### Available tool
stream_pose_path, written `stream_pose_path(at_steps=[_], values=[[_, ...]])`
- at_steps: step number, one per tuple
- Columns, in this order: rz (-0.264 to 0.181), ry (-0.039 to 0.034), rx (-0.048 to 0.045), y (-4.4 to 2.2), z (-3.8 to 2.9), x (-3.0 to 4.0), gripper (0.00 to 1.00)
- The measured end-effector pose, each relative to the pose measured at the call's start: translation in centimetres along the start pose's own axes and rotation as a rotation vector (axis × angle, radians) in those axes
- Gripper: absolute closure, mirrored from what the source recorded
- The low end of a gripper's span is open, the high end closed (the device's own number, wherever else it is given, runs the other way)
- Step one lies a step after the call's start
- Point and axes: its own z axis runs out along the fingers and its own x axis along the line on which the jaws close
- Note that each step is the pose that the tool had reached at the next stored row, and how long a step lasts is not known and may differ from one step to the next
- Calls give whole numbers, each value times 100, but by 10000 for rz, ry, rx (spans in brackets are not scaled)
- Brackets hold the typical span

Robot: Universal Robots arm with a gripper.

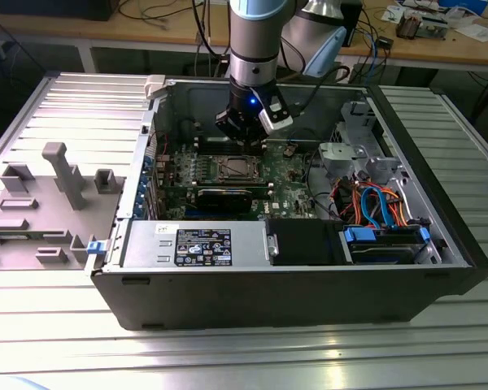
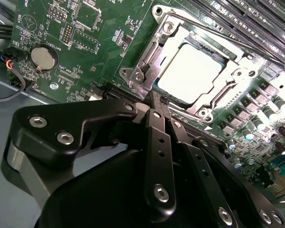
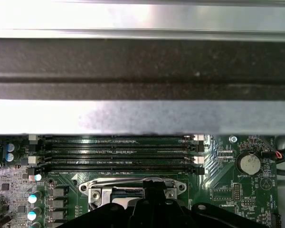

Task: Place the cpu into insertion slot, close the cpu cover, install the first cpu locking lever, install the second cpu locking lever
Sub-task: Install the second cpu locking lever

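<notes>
The gripper (image 2: 157, 102) hung low over the motherboard (image 2: 85, 52) with its fingers drawn together, gripping nothing visible, their tips at the edge of the insertion slot (image 2: 154, 57). The cpu (image 2: 192, 73) lay seated in that slot just beyond the tips, framed by the closed cpu cover (image 2: 228, 90).

Pale silver-grey cpu (image 2: 192, 72) framed by the silvery cpu cover (image 2: 149, 61) on a green circuit board (image 2: 92, 52) with a round silver coin battery (image 2: 41, 57); matt black gripper (image 2: 160, 102); orange and blue cables (image 1: 374, 203); ribbed grey table (image 1: 81, 101).
</notes>
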Motion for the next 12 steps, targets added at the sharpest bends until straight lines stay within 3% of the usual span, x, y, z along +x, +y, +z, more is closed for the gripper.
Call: stream_pose_path(at_steps=[12], values=[[0,1,0,7,-99,-2,89]])
